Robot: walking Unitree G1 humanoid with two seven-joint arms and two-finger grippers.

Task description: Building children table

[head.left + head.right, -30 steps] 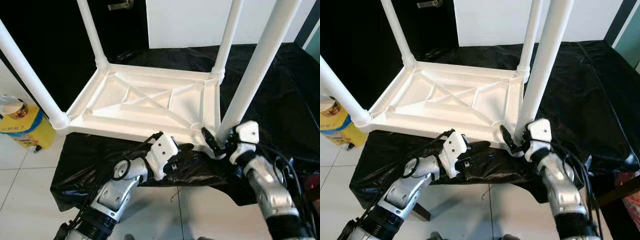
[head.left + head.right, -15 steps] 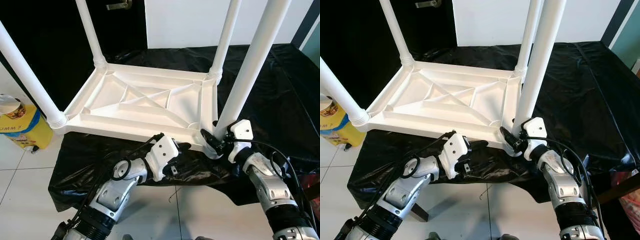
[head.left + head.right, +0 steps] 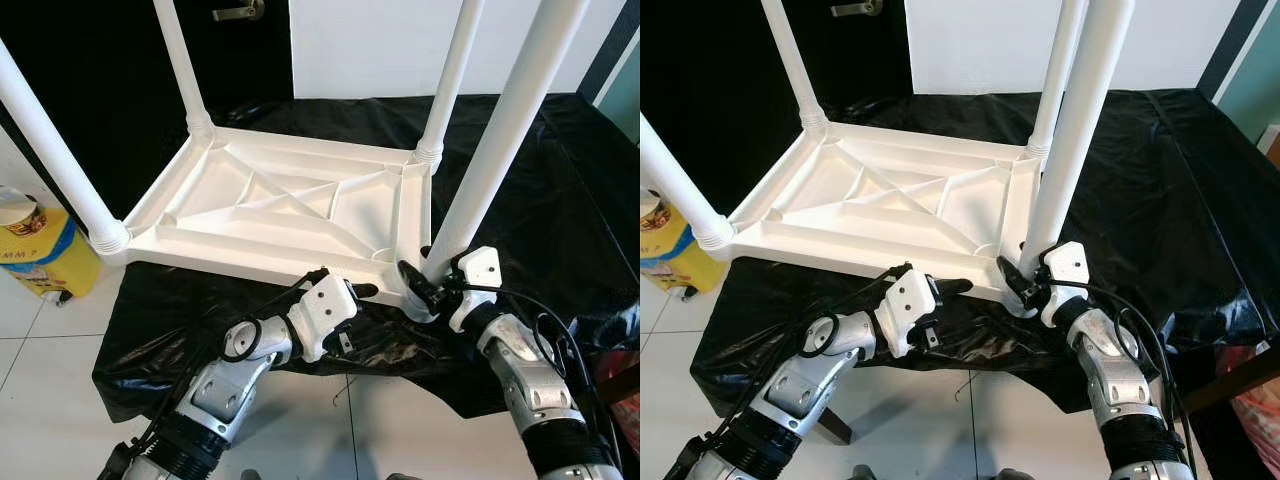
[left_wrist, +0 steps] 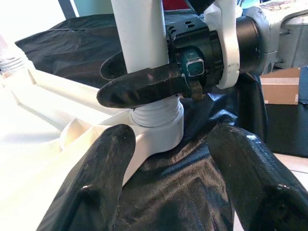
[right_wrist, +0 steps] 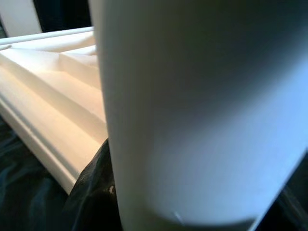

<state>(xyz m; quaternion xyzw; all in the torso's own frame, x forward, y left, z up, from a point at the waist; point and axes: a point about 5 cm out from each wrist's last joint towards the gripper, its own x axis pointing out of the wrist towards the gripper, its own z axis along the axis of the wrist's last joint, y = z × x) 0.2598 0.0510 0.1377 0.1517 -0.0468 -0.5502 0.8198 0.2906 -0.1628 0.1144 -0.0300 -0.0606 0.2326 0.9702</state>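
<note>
A white plastic children's table [image 3: 280, 200] lies upside down on a black-covered surface, its four legs pointing up. My right gripper [image 3: 418, 285] is shut on the near right leg [image 3: 495, 150], just above the ribbed socket [image 4: 156, 118]. One black finger [image 4: 139, 89] crosses the front of that leg in the left wrist view. My left gripper [image 3: 355, 295] sits at the table's front edge, close to that corner. It is open, with its fingers [image 4: 96, 183] on either side of black cloth and the socket. The right wrist view shows the leg [image 5: 192, 110] very close.
The black cloth [image 3: 560, 200] drapes over the support's edges above a white tile floor [image 3: 40, 340]. A yellow container [image 3: 40, 262] stands on the floor at the left. A dark door [image 3: 100, 60] is behind. A cardboard box [image 4: 279, 86] lies beyond the right arm.
The head view has shifted slightly. My right wrist has settled a little lower and closer to the leg base while keeping its hold. The left gripper has barely moved.
</note>
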